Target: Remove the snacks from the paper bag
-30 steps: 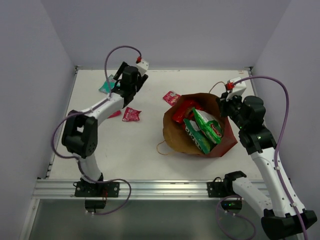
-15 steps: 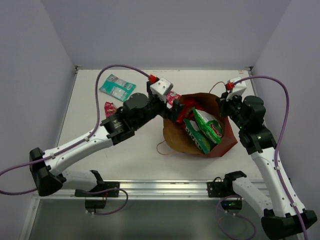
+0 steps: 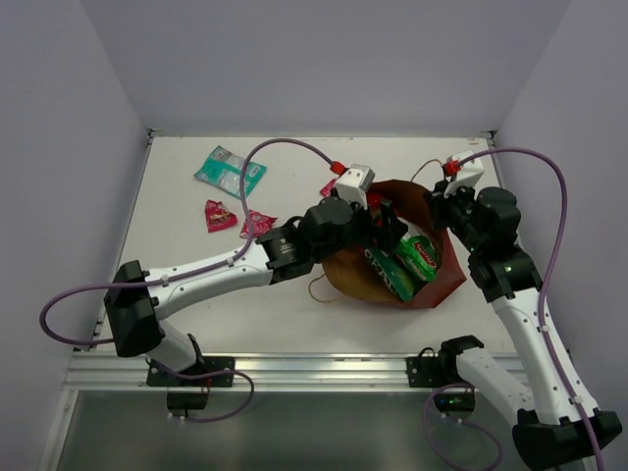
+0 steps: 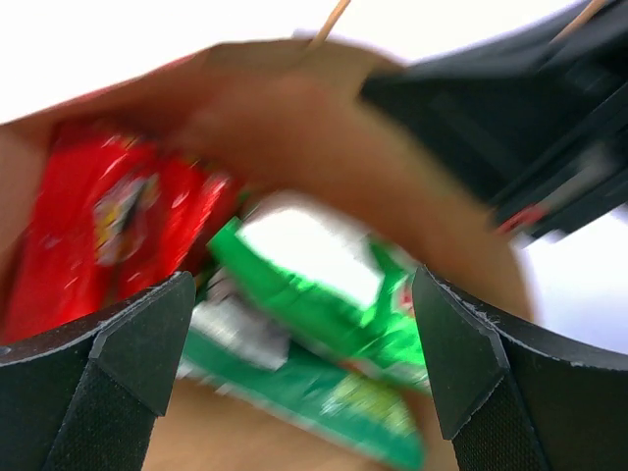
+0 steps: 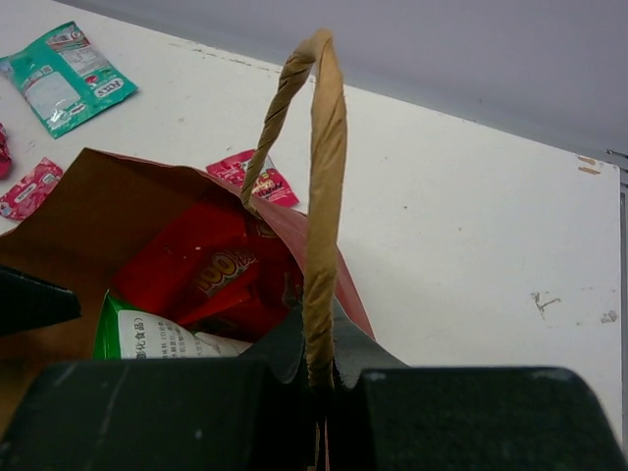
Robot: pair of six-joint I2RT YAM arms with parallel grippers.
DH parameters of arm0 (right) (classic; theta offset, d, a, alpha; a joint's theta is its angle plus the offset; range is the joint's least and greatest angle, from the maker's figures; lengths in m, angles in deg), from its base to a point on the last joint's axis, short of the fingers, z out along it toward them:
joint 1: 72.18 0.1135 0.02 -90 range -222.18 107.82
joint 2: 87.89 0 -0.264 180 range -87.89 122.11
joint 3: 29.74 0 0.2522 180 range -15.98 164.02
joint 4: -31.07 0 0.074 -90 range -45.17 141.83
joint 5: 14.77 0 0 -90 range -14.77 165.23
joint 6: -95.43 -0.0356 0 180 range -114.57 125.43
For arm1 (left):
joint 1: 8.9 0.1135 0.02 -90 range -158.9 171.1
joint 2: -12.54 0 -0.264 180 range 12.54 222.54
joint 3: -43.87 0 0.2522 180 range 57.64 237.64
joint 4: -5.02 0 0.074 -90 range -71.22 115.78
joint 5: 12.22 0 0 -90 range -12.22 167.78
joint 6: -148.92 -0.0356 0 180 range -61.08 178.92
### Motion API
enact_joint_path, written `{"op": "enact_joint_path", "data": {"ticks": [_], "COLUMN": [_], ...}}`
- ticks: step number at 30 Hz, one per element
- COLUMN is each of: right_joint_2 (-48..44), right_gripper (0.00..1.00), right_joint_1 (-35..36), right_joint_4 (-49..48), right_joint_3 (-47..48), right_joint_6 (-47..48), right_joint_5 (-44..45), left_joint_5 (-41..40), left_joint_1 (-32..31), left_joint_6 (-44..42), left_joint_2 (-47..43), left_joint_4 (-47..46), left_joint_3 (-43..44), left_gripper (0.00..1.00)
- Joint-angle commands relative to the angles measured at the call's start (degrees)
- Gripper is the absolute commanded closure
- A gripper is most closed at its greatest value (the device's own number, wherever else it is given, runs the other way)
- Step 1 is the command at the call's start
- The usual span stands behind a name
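Your left fingers (image 4: 98, 392) hung spread wide, center frame, over red packet (image 4: 108, 216) and green packets (image 4: 314, 304) inside paper bag (image 3: 437, 285); right fingers (image 5: 147, 412) pinched twine handle (image 5: 322, 196).

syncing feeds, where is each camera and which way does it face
top external: overhead behind the robot, facing the table; left arm and right arm show.
left wrist: on the left gripper, looking into the paper bag at a red packet; open fingers show.
right wrist: on the right gripper, looking past the twine handle in its shut fingers toward the teal packet.
shared: both wrists see the red packet.
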Motion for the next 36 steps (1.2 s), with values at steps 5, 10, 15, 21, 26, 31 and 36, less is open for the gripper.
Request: {"op": "enact_joint_path", "data": {"ticks": [5, 10, 15, 21, 26, 31, 36], "right_joint_2": [-0.96, -1.67, -2.20, -2.46, -1.93, -1.32, -0.88], "right_gripper": [0.97, 0.97, 0.97, 0.98, 0.99, 1.00, 1.00], "right_joint_1": [0.34, 0.26, 0.34, 0.34, 0.43, 0.34, 0.34], "right_joint_4": [-5.79, -5.71, -5.97, -6.41, -6.67, -6.50, -6.50], "right_joint_3": [2.53, 2.26, 1.65, 1.12, 0.07, 0.06, -0.11], "right_joint_6": [-1.31, -1.31, -1.31, -1.22, -1.48, -1.49, -1.40], "right_joint_5": [0.60, 0.60, 0.86, 2.18, 4.63, 6.75, 8.42], "left_joint_5": [-1.23, -1.14, -1.75, -4.03, -5.18, -5.44, -12.37], "left_joint_1": [-0.50, -0.58, -0.50, -0.50, -0.58, -0.41, -0.49], "left_joint_6": [6.94, 7.91, 7.03, 0.64, -6.76, -12.39, -18.27], "left_joint_2": [4.84, 8.54, 10.03, 5.04, 0.02, -4.90, -11.66], "left_joint_4": [-5.61, -4.02, -4.03, -3.50, 0.79, 4.85, 8.27], "left_joint_3": [4.80, 5.50, 6.55, 11.72, 19.29, 26.14, 28.26], "left_gripper": [0.00, 0.08, 0.39, 1.00, 1.00, 1.00, 1.00]}}
